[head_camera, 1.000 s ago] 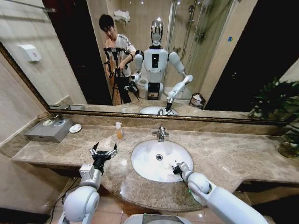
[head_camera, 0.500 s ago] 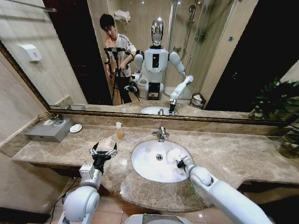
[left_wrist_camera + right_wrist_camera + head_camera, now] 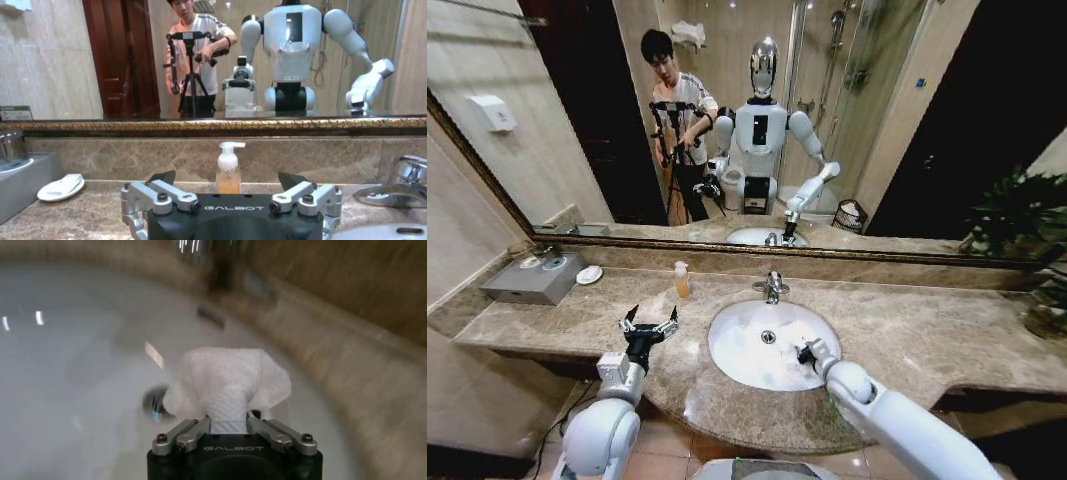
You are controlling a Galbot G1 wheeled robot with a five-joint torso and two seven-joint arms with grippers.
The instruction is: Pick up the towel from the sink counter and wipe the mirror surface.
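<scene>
Pulling back toward six o'clock since half a second ago: right gripper (image 3: 805, 354), earlier farther in over the basin's right side, now hanging above the near right part of the white basin (image 3: 747, 355). Clamping the towel (image 3: 227, 385) narrowly between its two fingers (image 3: 190, 432), with the white cloth bunching out ahead of the gripper above the basin, the drain lying just beside it in the right wrist view. Sitting unchanged from the earlier frames: left gripper (image 3: 649, 325), hovering over the table (image 3: 927, 335) at about nine o'clock from the basin, spread wide and gripping nothing. Standing beyond that gripper, toward twelve o'clock against the back ledge: soap bottle (image 3: 228, 170) with an orange liquid and white pump. Lying at ten o'clock, near a grey box (image 3: 532, 279): small white soap dish (image 3: 588, 274). Rising at twelve o'clock from the basin: chrome tap (image 3: 773, 286). Spanning the wall behind the table: mirror (image 3: 557, 150) in its dark frame, reflecting the robot and both arms.
</scene>
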